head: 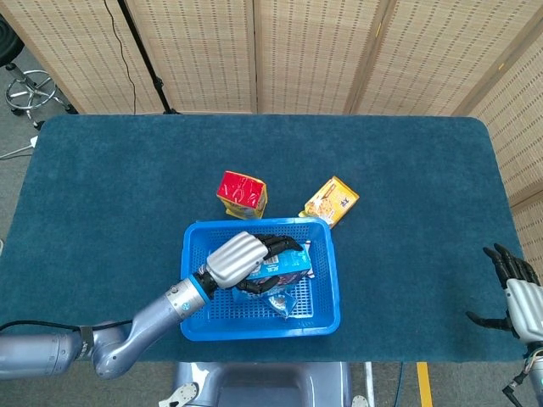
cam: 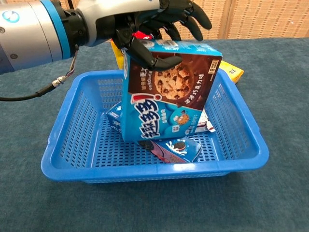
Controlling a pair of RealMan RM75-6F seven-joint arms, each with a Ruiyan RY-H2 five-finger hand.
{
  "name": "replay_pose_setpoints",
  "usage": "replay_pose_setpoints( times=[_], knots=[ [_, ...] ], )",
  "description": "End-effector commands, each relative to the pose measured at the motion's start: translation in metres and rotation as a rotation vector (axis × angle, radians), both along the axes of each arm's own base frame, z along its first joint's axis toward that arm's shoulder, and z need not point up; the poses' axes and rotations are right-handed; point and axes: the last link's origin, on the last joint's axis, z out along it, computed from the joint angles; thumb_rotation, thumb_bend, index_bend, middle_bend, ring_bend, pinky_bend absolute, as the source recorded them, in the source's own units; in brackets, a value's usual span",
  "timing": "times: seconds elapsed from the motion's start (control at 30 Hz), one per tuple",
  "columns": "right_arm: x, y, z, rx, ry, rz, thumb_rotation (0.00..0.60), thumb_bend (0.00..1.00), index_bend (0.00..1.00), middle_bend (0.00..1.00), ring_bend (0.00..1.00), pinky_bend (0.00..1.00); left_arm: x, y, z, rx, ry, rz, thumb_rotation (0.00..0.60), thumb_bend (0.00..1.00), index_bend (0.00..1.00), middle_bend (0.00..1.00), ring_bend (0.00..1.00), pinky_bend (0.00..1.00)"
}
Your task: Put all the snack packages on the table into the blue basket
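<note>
My left hand [head: 242, 259] [cam: 145, 29] holds the blue chocolate-chip cookie box [cam: 166, 96] [head: 286, 267] by its top, inside the blue basket [head: 259, 326] [cam: 145, 171]. The box stands nearly upright, its lower edge on a long blue cookie box [cam: 179, 147] lying on the basket floor. A white packet [cam: 202, 126] peeks out behind it. On the table beyond the basket stand a red-topped snack bag [head: 242, 193] and a yellow packet [head: 333, 201] [cam: 234, 72]. My right hand [head: 513, 292] hovers far off at the table's right edge, fingers spread, empty.
The dark teal cloth table [head: 407, 170] stretches around the basket. Woven screens [head: 314, 51] stand behind the table, and a stool [head: 30, 89] sits on the floor at the far left.
</note>
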Motion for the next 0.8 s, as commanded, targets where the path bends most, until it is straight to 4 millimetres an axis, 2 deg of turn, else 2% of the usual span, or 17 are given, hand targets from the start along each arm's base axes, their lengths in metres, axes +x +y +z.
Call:
replay_pose_setpoints(
  times=[0.03, 0.27, 0.5, 0.67, 0.8],
  knots=[
    [-0.001, 0.0, 0.0, -0.001, 0.0, -0.002, 0.6, 0.0, 0.0, 0.0, 0.0, 0.05, 0.003, 0.004, 0.01, 0.033, -0.041, 0.0, 0.6, 0.08, 0.0, 0.0, 0.0, 0.0],
    [0.0, 0.0, 0.0, -0.001, -0.002, -0.003, 0.6, 0.0, 0.0, 0.0, 0.0, 0.05, 0.002, 0.018, 0.048, 0.129, -0.086, 0.006, 0.6, 0.04, 0.0, 0.0, 0.0, 0.0],
    [0.001, 0.0, -0.001, 0.002, 0.0, -0.002, 0.6, 0.0, 0.0, 0.0, 0.0, 0.05, -0.009, 0.041, 0.087, 0.233, -0.028, 0.042, 0.6, 0.02, 0.0, 0.0, 0.0, 0.0],
    [0.002, 0.0, -0.002, 0.007, 0.002, -0.004, 0.6, 0.0, 0.0, 0.0, 0.0, 0.05, -0.024, 0.059, 0.095, 0.261, 0.079, 0.099, 0.6, 0.02, 0.0, 0.0, 0.0, 0.0],
    [0.002, 0.0, -0.003, 0.007, 0.004, -0.006, 0.6, 0.0, 0.0, 0.0, 0.0, 0.05, -0.036, 0.076, 0.089, 0.275, 0.159, 0.149, 0.6, 0.02, 0.0, 0.0, 0.0, 0.0]
  ],
)
